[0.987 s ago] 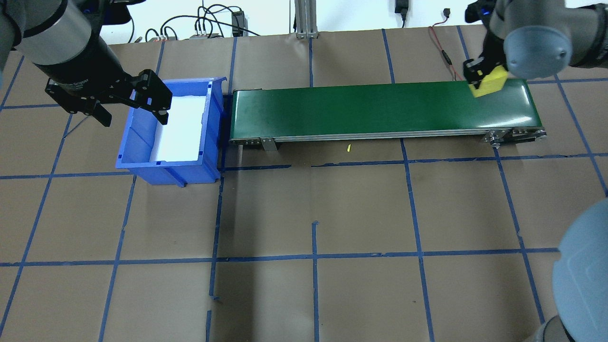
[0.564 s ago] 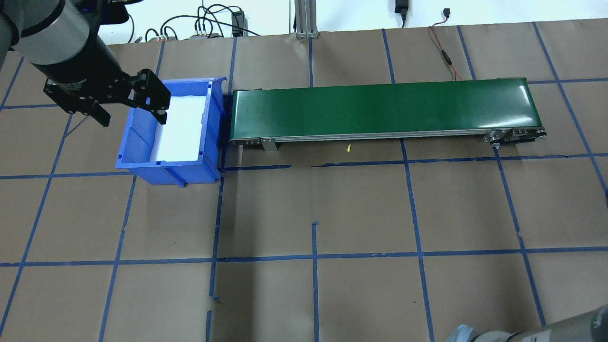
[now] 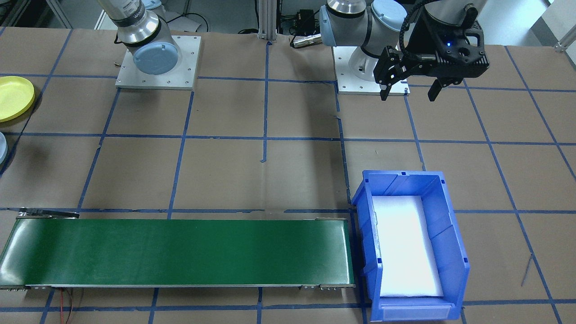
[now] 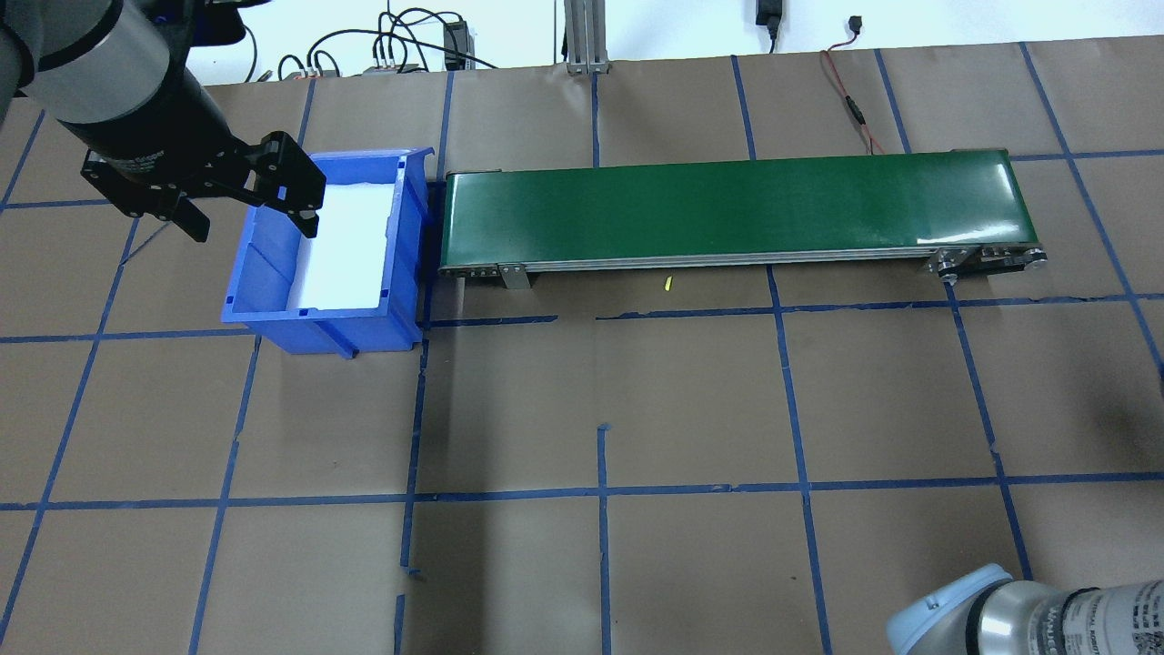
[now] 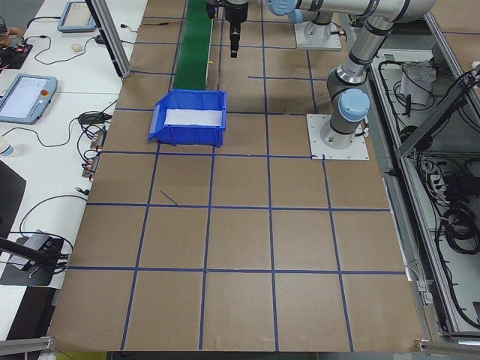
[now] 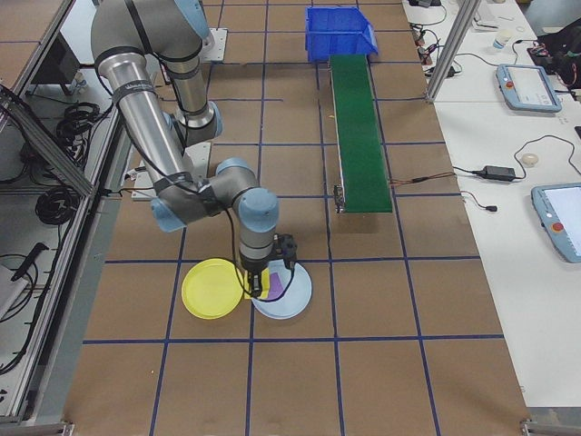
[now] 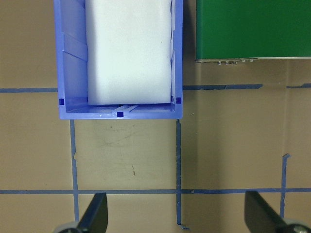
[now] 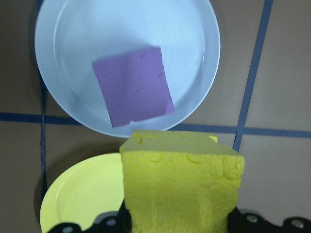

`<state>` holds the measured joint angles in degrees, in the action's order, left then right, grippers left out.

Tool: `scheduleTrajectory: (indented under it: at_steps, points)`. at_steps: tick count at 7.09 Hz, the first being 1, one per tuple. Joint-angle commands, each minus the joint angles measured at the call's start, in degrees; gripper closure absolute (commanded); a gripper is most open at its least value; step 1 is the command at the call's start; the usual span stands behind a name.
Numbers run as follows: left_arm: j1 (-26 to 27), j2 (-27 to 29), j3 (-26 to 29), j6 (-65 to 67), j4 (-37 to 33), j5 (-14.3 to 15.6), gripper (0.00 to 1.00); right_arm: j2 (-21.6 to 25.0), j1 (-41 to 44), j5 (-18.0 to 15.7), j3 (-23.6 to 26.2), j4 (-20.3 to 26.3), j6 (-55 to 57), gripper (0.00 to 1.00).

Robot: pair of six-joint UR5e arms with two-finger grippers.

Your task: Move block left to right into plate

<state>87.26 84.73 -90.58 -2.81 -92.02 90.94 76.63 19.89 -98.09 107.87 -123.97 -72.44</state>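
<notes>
In the right wrist view my right gripper (image 8: 180,219) is shut on a yellow foam block (image 8: 182,182). It hangs over the spot where the yellow plate (image 8: 80,201) meets a pale blue plate (image 8: 73,29). The block hides its fingers. From the right side, the gripper (image 6: 267,271) hovers between the yellow plate (image 6: 211,289) and the pale blue plate (image 6: 295,300). The yellow plate (image 3: 13,92) is bare. My left gripper (image 4: 253,226) hangs open and holds nothing, high over the bare table, clear of the blue bin.
A purple block (image 8: 133,87) lies in the pale blue plate. The green conveyor belt (image 4: 727,209) runs from the blue bin (image 3: 454,270) toward the plates' side and carries nothing. White foam (image 7: 129,48) lines the bin. The left arm's base (image 3: 371,67) stands at the table's back.
The right gripper and its yellow block were over the belt's right end; they have left the overhead view. Only the right arm's elbow shows at bottom right. The left gripper barely shifted.
</notes>
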Motion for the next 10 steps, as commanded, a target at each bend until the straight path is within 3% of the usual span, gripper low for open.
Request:
scheduleTrajectory:
  at_steps: [1, 2, 3, 5, 6, 8, 10]
  points:
    - [0.01, -0.09, -0.03, 0.00, 0.00, 0.03, 0.00, 0.01, -4.05, 0.71, 3.82, 0.13, 2.29, 0.89]
    - [-0.07, -0.18, -0.03, 0.00, 0.00, 0.11, 0.00, 0.01, -4.76, 0.62, 5.75, 0.13, 3.60, 0.73]
    - [0.01, -0.18, -0.03, 0.00, 0.00, 0.11, 0.00, 0.01, -4.94, 1.41, 6.38, 0.13, 3.18, 0.01]
    - [0.10, -0.18, -0.03, 0.00, 0.00, 0.03, 0.00, 0.62, -3.90, 1.15, 5.86, 0.56, 5.01, 0.00]
    - [0.01, -0.18, -0.12, 0.00, 0.00, 0.03, 0.00, 2.28, 0.46, 1.06, 4.47, 2.39, 8.85, 0.00]
    - [0.01, -0.18, -0.12, 0.09, -0.09, -0.15, 0.00, 5.44, 16.06, -1.13, 1.22, 11.87, 19.21, 0.00]
    - [0.01, -0.18, -0.12, 0.09, -0.18, -0.15, 0.00, 6.69, 32.51, 0.08, -2.47, 16.02, 28.36, 0.00]
